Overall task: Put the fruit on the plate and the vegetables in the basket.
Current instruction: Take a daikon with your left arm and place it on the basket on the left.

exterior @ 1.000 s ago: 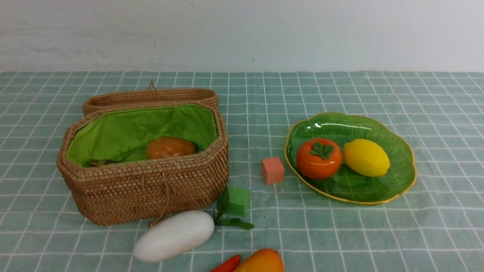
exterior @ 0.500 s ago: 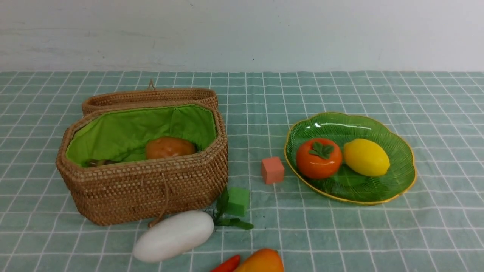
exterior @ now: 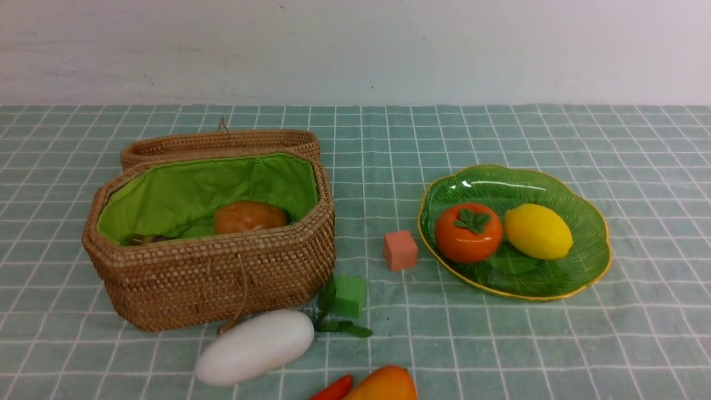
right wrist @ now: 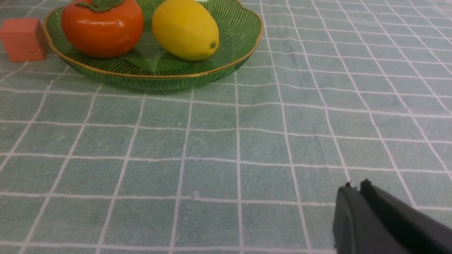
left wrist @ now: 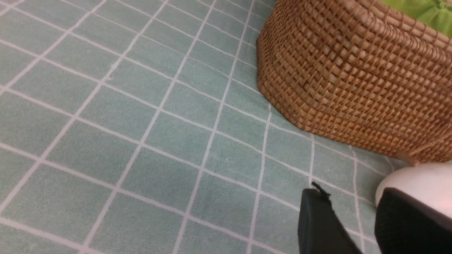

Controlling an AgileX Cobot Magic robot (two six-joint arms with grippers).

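In the front view, the brown woven wicker basket with bright green lining (exterior: 211, 266) stands open on the left, a brown-orange toy potato (exterior: 250, 216) already inside. On the right, the translucent green leaf-shaped glass plate (exterior: 522, 275) holds the orange-red persimmon (exterior: 468, 232) and the yellow lemon (exterior: 537, 231) side by side. Not yet sorted are the large white oblong radish (exterior: 255, 346), just in front of the basket, and the slim red-orange pepper (exterior: 333, 389) beside the yellow-orange mango (exterior: 383, 384), both cut off at the near edge. Neither arm shows here. In the left wrist view, the left gripper (left wrist: 349, 195) hangs low over the checked green cloth (left wrist: 141, 141) with its jaws parted and nothing between them. The radish (left wrist: 416, 176) lies just beyond one finger, outside the gap, near the basket wall (left wrist: 353, 88). The radish looks like the step in hand. The gripper should shift sideways until the thick middle sits between the jaws and close across the short width, since the smooth skin may slip. Then it should lift clear of the rim. In the right wrist view, the right gripper (right wrist: 356, 186) is closed and empty, well apart from the plate (right wrist: 159, 79).
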